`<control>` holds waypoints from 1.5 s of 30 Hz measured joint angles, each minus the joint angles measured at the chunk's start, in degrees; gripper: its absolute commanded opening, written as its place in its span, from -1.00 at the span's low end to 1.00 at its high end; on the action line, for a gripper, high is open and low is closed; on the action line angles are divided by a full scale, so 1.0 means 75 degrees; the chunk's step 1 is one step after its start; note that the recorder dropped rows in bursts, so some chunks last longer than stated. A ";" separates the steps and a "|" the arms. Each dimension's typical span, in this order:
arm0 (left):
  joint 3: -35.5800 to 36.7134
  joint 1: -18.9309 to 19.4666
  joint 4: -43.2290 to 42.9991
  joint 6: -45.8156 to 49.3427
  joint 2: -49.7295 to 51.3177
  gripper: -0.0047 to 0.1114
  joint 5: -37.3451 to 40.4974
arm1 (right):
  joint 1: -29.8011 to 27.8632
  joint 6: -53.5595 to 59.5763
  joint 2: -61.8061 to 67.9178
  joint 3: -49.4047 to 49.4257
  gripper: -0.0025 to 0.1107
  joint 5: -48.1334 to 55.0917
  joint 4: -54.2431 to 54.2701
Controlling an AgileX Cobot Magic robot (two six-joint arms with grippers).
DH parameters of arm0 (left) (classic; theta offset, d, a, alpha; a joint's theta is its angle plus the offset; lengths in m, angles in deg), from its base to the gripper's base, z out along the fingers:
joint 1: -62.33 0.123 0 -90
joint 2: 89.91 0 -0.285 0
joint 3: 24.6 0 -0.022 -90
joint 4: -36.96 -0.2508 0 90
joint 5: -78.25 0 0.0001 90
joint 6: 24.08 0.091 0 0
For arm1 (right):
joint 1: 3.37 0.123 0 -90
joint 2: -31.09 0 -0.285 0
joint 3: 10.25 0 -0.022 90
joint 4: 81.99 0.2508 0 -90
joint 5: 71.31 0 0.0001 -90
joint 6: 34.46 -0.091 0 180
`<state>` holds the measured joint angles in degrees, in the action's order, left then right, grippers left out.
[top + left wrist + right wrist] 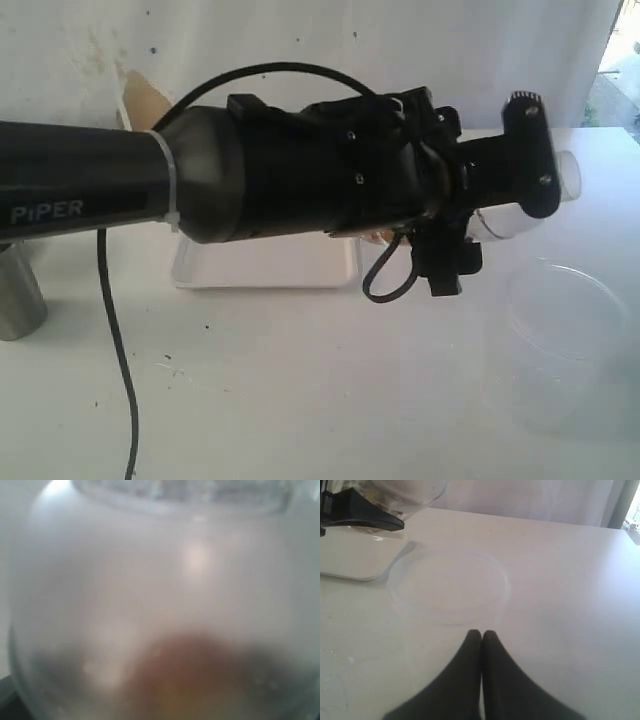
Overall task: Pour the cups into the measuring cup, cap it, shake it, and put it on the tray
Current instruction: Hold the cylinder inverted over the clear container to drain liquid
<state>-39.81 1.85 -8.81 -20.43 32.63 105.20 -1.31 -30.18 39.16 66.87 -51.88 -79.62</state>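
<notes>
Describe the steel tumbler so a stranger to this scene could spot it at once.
Find the black arm marked PiPER crossing the white table. Beneath it, at the exterior view's left edge, stands the steel tumbler: dull grey metal, unlike the white tray and the wide clear container.

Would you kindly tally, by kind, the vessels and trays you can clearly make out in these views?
Clear plastic vessels: 2 (measuring cup, wide container)
Steel tumbler: 1
White tray: 1
Total: 4
</notes>
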 measured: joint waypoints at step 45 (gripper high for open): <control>-0.0048 -0.0156 -0.5006 0.0783 0.0682 -0.92 -0.0475 | 0.0000 0.0000 0.0000 0.0000 -0.96 0.0000 0.0000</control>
<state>-40.17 0.68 -46.35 -14.57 37.75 101.64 -1.31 -30.18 39.16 66.87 -51.88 -79.62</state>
